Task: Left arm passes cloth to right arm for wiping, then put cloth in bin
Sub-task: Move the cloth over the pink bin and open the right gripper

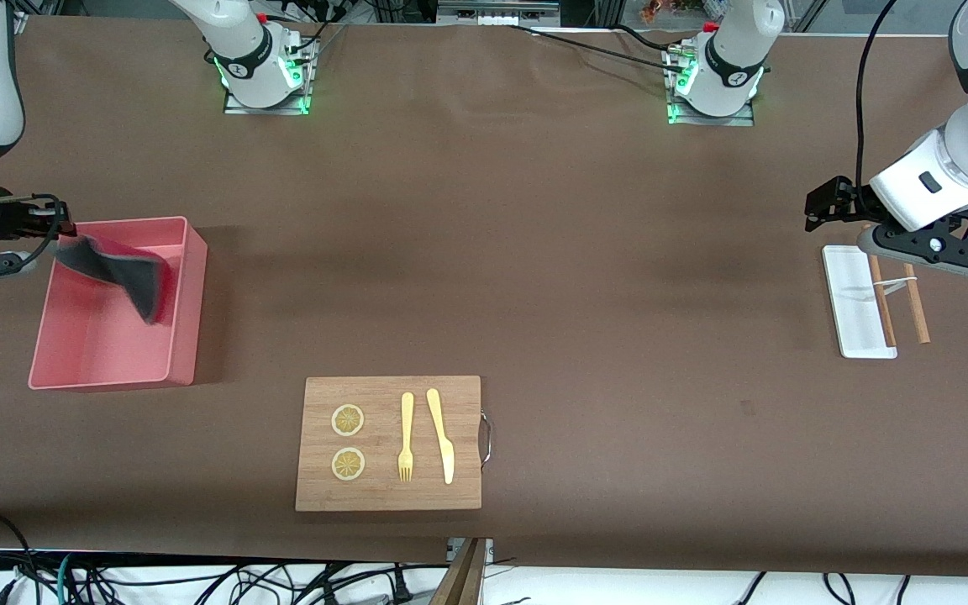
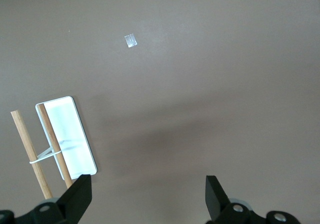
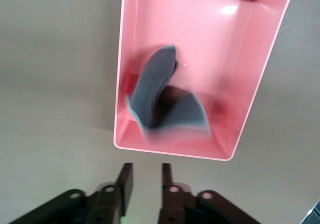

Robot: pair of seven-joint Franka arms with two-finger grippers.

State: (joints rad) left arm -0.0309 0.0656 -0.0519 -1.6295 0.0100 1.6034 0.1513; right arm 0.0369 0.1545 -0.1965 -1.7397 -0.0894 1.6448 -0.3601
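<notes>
Cloth (image 1: pixel 127 273) over bin (image 1: pixel 186 315) — released.

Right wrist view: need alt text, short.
A grey-backed cloth, blurred, is over the inside of the pink bin, apart from the right gripper. The gripper's two black fingers stand slightly apart with nothing between them, over the brown table just outside the bin's wall.

White jointed arms (image 1: pixel 946 168), black grippers (image 1: pixel 824 204)
</notes>
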